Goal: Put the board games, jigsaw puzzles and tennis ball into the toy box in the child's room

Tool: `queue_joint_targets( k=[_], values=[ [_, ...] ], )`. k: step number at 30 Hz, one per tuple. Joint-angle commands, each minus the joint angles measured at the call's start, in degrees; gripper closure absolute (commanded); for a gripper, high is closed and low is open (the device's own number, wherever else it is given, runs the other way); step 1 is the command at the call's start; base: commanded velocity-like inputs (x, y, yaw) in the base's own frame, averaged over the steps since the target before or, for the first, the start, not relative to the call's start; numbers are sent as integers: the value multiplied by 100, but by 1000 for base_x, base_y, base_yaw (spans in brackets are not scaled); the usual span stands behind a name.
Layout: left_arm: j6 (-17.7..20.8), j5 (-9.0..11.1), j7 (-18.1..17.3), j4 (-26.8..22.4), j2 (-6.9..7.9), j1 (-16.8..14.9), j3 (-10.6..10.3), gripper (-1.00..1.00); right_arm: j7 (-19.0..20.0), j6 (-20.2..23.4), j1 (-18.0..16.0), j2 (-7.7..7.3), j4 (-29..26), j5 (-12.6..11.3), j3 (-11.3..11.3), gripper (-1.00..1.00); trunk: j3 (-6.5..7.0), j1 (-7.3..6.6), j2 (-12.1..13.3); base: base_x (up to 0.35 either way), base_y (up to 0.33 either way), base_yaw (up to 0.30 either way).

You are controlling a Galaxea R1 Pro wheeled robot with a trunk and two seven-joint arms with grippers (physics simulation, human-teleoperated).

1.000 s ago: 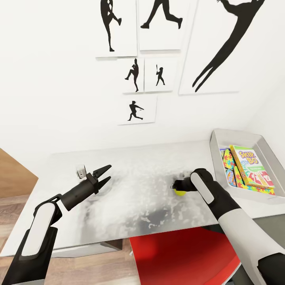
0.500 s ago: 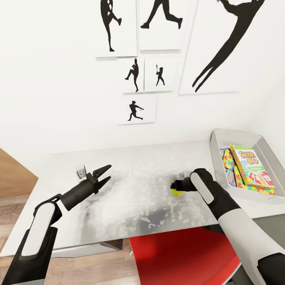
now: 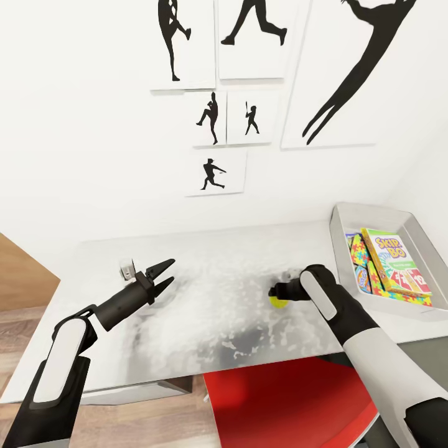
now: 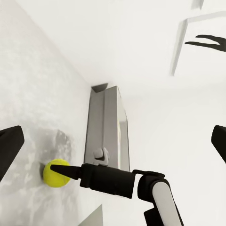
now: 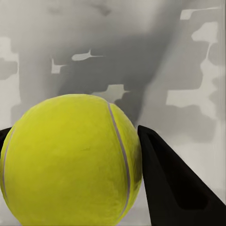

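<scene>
Grey mottled table (image 3: pixel 218 311) carries everything. Metal toy box (image 3: pixel 348 214) sits at its right end, a Skip-Bo game (image 3: pixel 395 258) and a colourful puzzle (image 3: pixel 361 261) inside. Left gripper (image 3: pixel 163 277) hovers over the table's left part, jaws open, holding nothing. Right gripper (image 3: pixel 280 294) has its jaws around the yellow tennis ball (image 5: pixel 70 160), gripping it mid-table, near the toy box.
</scene>
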Motion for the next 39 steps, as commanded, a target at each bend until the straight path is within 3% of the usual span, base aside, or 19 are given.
queue_joint_targets(
  k=[1,8,26,30,32,35,39],
  values=[
    [26,-29,-34,0,-2,-5,7,-100,-74,5,-6,-8,-7,-79,13,100,-9,3,-10,0,0,0],
    [24,-24,-31,-1,-6,-5,8,-100,-56,5,-6,-47,-100,-86,-18,100,-9,3,-10,0,0,0],
    [29,11,-30,1,0,-5,10,-100,-21,5,45,-269,-1659,-127,-40,100,-9,3,-10,0,0,0],
    [29,16,-30,3,0,-5,8,-100,-18,5,144,-399,-2256,-246,-50,100,-9,3,-10,0,0,0],
    [32,18,-30,3,4,-6,6,-100,-17,5,230,-524,-2717,-422,-104,100,-9,3,-10,0,0,0],
    [35,20,-30,3,7,-13,4,-100,-16,5,357,-769,-3196,-762,-324,100,-9,3,-10,0,0,0],
    [37,20,-30,6,9,-24,3,-100,-4,5,395,-1076,-3481,-1063,-778,100,-9,3,-10,0,0,0]
  ],
)
